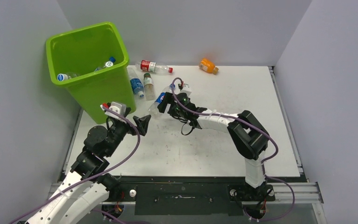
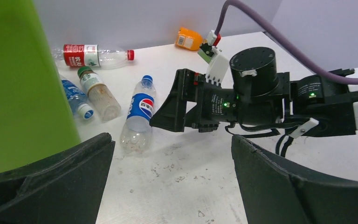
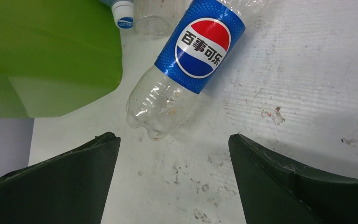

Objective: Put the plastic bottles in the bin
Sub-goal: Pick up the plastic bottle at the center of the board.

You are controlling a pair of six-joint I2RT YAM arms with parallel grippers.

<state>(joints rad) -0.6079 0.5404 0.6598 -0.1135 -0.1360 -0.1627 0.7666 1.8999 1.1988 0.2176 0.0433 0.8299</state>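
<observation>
one at a time: go for the pepsi bottle (image 3: 200,46) lying on the desk (image 3: 284,93) near the green bin (image 3: 37,56). with right claw (image 3: 173,140) wide open, come down over its clear end, squeeze softly. left claw (image 2: 171,140) open too, empty.

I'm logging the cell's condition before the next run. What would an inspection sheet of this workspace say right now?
Surface: white table, scuffed, with dark specks.
Job's things: tall lime-green plastic bin at the far left, at least two binned bottles inside. Five lie on the table: clear Pepsi-labelled bottle, clear red-labelled bottle, small orange bottle, and a blue-labelled bottle and green-capped bottle beside the bin.
Clutter: nothing seen.
Grippers: left gripper open, empty. Right gripper open, with the Pepsi-labelled bottle's base just ahead of its fingers.
Cables: purple cables along both arms, one looping above the right wrist.
Surroundings: plain pale walls on three sides.
</observation>
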